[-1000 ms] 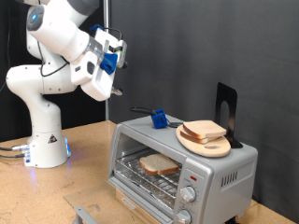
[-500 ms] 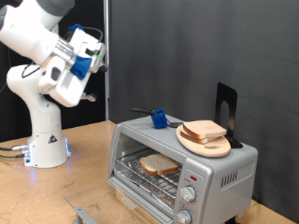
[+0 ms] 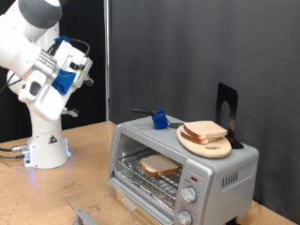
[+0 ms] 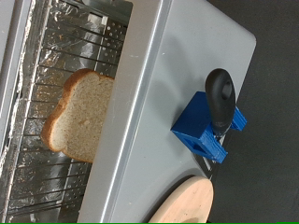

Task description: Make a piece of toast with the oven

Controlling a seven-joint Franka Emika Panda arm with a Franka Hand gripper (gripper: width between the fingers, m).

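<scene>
The silver toaster oven (image 3: 220,173) stands at the exterior view's lower right with its door open. One slice of bread (image 3: 159,166) lies on the wire rack inside; it also shows in the wrist view (image 4: 79,117). Two more slices lie stacked on a round wooden board (image 3: 214,148) on top of the oven. My gripper (image 3: 87,73) is high at the exterior view's upper left, well away from the oven, and holds nothing that I can see. Its fingers do not show in the wrist view.
A blue block with a black-handled tool (image 3: 159,119) sits on the oven's top, also in the wrist view (image 4: 207,126). A black stand (image 3: 226,111) rises behind the board. The robot base (image 3: 45,145) stands on the wooden table at the left.
The arm has swung to the exterior view's left, taking the gripper further from the oven. The slices, board and oven have not moved.
</scene>
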